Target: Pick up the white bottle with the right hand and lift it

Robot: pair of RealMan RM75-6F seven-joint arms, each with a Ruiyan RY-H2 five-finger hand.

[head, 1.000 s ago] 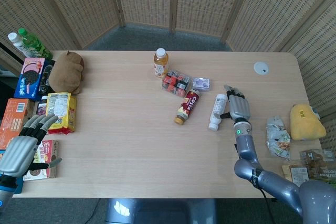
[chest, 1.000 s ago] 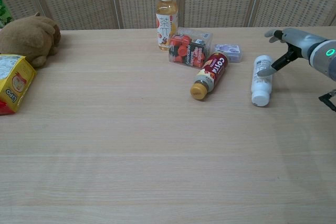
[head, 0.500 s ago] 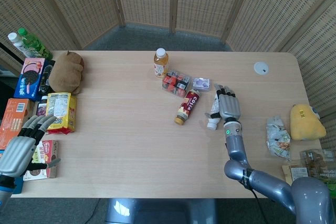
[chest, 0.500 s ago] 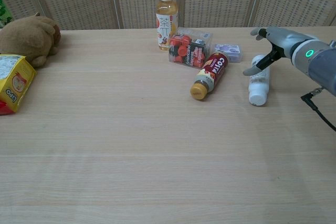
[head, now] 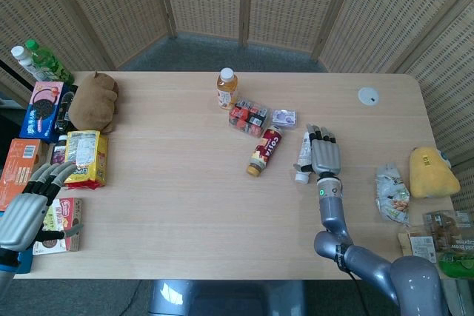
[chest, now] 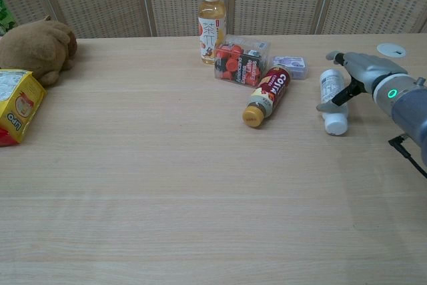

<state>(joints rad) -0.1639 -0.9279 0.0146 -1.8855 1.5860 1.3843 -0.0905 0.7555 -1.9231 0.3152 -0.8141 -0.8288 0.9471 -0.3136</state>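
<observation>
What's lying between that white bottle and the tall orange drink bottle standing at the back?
In the chest view, the red Costa bottle lies on its side there, with the clear box of red items beyond it, between the white bottle and the orange drink bottle.

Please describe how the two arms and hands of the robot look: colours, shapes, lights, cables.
Both hands are grey metallic, human-shaped, with dark joints between segmented fingers. The right hand sits on a smooth, rounded silver-grey arm with a small green light at the wrist and a thin black cable below the forearm. The left hand has a blue band at the wrist.
</observation>
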